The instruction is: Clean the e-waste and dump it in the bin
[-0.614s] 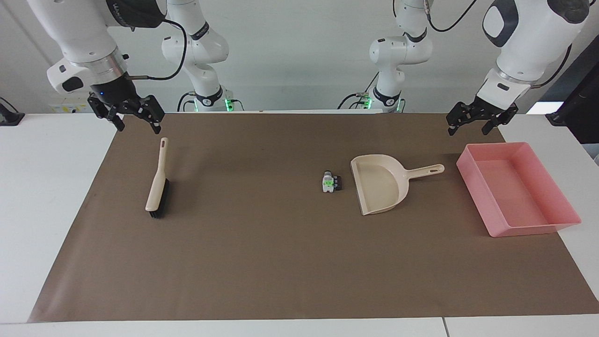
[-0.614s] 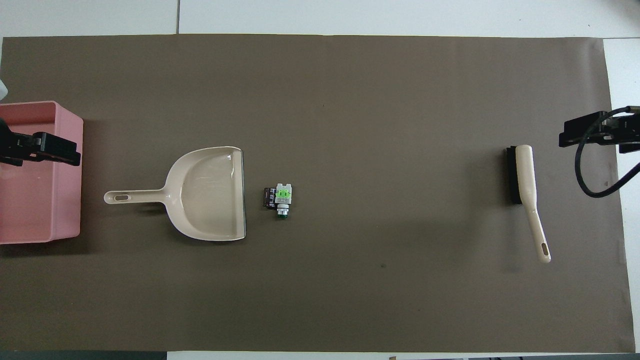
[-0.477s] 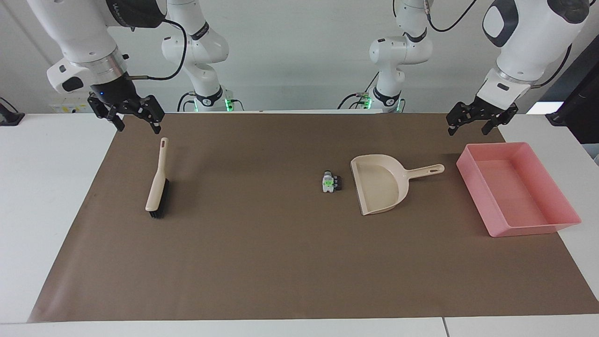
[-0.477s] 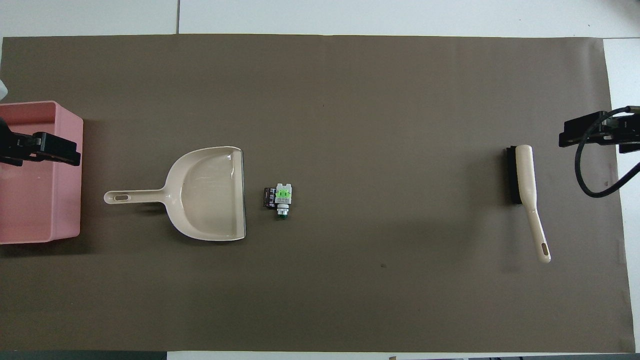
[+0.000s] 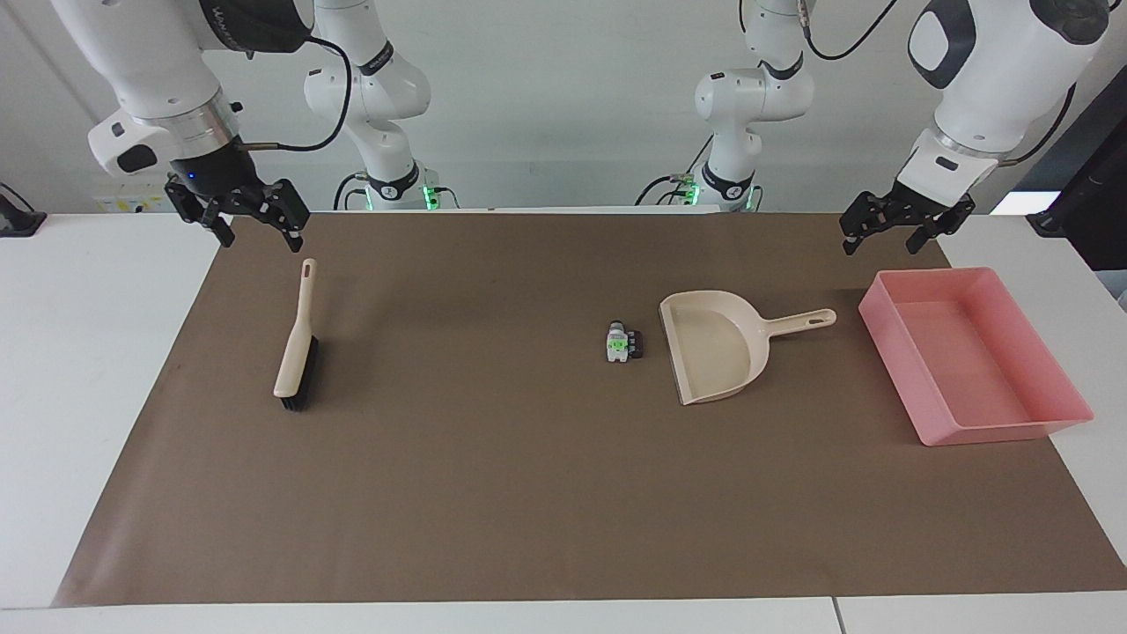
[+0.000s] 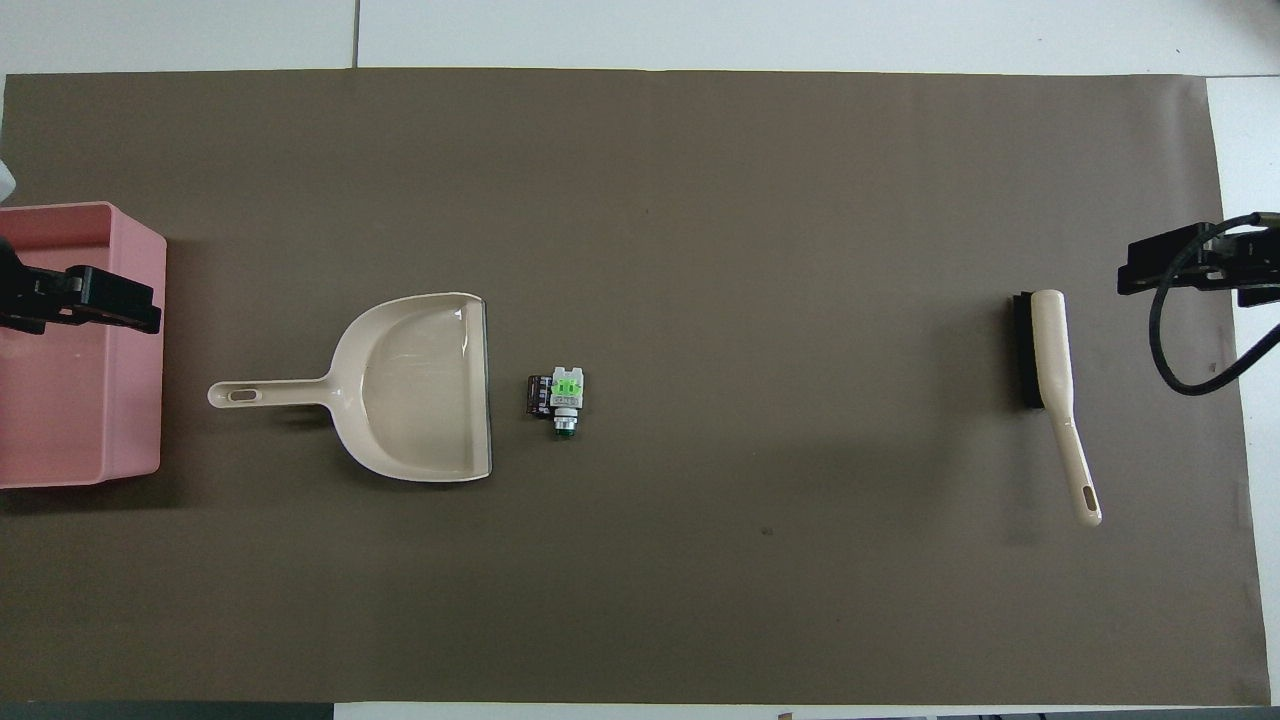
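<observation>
— Two claws up in the air, both empty. Right claw point(image 5: 257, 224) hangs over the brown mat point(image 5: 493, 493), near the brush's bristled head, fingers spread apart.

— And the left claw point(image 5: 889, 231)?

— Raised over the mat at the left arm's end, fingers apart too, nothing between them, close to the pink bin's point(image 5: 1012, 431) nearest wall.

— What's under the right one?

— A hand brush point(image 5: 297, 339), cream handle pointing toward the robots, black bristles lying flat on the mat.

— Where's the e-waste?

— Mid-mat. The e-waste point(image 5: 622, 342), a tiny white-grey part with a bright green patch and a black end, lies just beside the open mouth of the beige dustpan point(image 5: 715, 352), not touching it.

— And the dustpan?

— Flat on the mat, mouth facing the e-waste, handle pointing at the bin. Bin sits at the left arm's end, partly off the mat onto the white counter point(image 5: 88, 370), nothing visible inside it.
</observation>
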You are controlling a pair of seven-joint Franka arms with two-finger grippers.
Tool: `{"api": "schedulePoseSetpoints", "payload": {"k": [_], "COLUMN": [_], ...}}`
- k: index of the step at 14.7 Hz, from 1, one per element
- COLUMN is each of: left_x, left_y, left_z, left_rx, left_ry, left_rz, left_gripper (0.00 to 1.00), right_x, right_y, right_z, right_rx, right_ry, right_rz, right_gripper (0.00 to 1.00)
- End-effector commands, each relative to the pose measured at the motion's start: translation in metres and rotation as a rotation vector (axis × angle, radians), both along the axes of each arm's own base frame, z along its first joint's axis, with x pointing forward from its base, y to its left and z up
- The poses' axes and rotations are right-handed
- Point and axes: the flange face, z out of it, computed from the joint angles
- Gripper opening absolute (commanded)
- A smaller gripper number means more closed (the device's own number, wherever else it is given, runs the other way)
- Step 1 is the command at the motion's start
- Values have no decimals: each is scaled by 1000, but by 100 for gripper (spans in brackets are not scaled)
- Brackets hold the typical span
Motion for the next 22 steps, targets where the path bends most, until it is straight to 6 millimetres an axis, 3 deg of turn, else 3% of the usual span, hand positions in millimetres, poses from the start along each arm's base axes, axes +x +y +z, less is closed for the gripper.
{"api": "schedulePoseSetpoints", "payload": {"k": [1,5,9,12,15,17,20,22], "left_x": [-6,-10,-8,-8,-9,-12,-11,-13], "left_y": [2,1,0,-9,-27,-45,-55,-59], "left_z": [-1,2,3,3,0,-7,-34,-61], "left_rx": [6,7,6,2,-9,-15,-28,-36], "left_ry": [55,67,58,45,24,17,23,34], "left_rz": [9,6,5,-46,-269,-414,-674,-859], "left_gripper": [100,100,100,100,100,100,99,99], "right_x": [-6,-26,-69,-82,-82,-81,-93,-99], "right_y": [0,-5,-16,-38,-61,-63,-63,-75], "right_z": [-3,-27,-110,-164,-214,-246,-275,-282], "right_rx": [-13,-9,4,8,13,12,13,19], "right_ry": [-6,40,10,65,93,95,91,100], "right_rz": [14,18,37,64,113,147,206,211], "right_gripper": [100,100,100,100,100,100,100,100]}}
